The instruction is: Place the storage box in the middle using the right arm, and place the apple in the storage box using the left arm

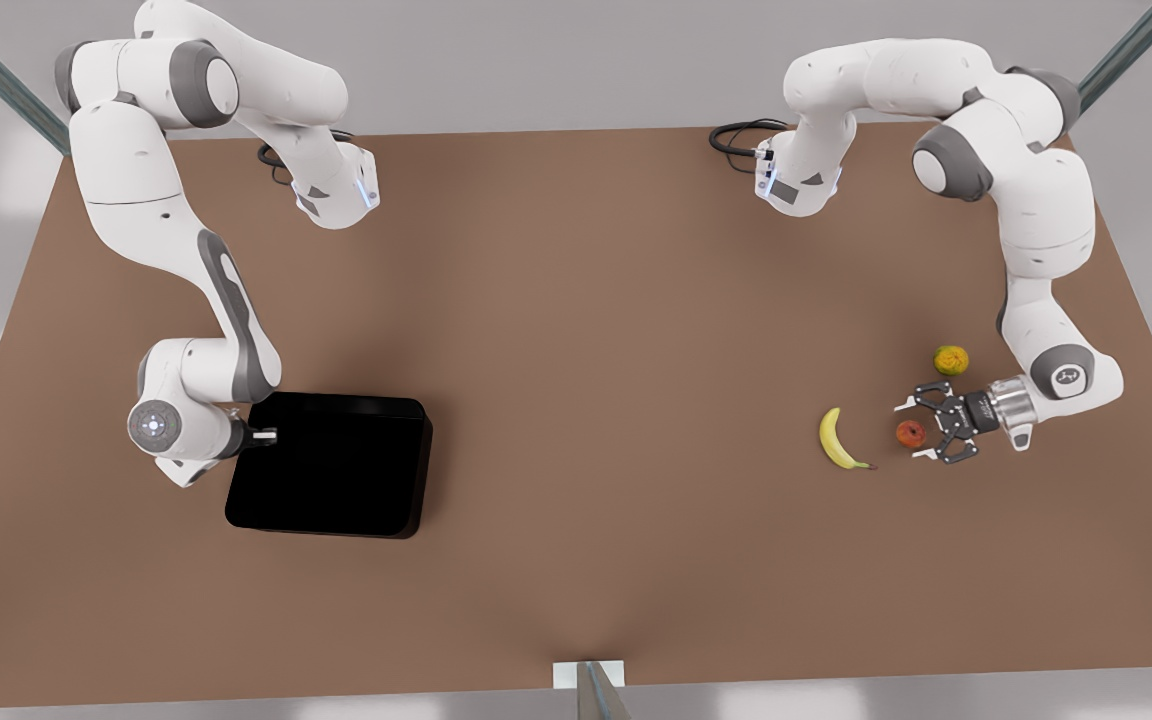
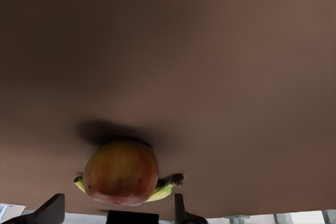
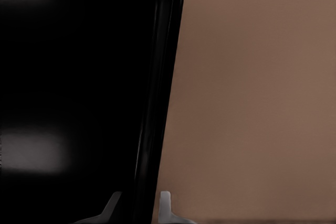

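Observation:
The storage box [image 1: 331, 465], a shallow black tray, lies on the table at the front view's left. My right gripper [image 1: 264, 435] is at its left wall. In the right wrist view its two pale fingertips [image 3: 165, 203] pinch that wall [image 3: 152, 129] from either side, so my right gripper [image 3: 139, 204] is shut on it. The apple [image 1: 910, 433], red-orange with a yellowish patch, rests on the table at the front view's right. My left gripper [image 1: 913, 431] is low and open around it. The wrist view shows the apple [image 2: 121, 171] between the spread fingers of my left gripper [image 2: 115, 209].
A yellow banana [image 1: 839, 440] lies just left of the apple, and its ends peek out behind the apple [image 2: 167, 184]. A yellow-orange fruit with green [image 1: 951, 359] sits just behind the left gripper. The brown table [image 1: 596, 380] stretches between the two arms.

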Controlling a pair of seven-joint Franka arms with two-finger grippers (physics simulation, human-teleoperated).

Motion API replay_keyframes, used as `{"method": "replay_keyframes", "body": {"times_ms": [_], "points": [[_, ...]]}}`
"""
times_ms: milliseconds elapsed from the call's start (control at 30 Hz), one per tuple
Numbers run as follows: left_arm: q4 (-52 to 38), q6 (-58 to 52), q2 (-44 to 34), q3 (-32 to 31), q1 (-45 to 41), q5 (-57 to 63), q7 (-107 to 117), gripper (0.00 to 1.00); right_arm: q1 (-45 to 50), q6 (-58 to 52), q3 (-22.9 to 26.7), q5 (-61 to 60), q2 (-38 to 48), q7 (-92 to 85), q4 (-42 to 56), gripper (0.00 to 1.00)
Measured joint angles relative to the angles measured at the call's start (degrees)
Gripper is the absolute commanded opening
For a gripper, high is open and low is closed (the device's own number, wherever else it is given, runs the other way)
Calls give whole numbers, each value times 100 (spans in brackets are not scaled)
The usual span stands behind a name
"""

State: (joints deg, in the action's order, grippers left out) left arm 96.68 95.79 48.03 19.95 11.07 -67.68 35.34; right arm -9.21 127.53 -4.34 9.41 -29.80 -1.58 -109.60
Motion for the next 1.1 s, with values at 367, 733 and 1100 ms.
{"method": "replay_keyframes", "body": {"times_ms": [367, 733, 1100], "points": [[-81, 53, 237, -122, 75, -357, -407, 100, 183, 21, -156, -46, 15, -73, 192, 21], [16, -343, 413, -131, 273, -1239, -768, 87, 1913, 292, -990, -22, -690, 58, 1868, 21], [53, -175, 471, -272, 273, -1586, -775, 73, 2414, 413, -1455, 14, -1486, 65, 2628, 100]]}}
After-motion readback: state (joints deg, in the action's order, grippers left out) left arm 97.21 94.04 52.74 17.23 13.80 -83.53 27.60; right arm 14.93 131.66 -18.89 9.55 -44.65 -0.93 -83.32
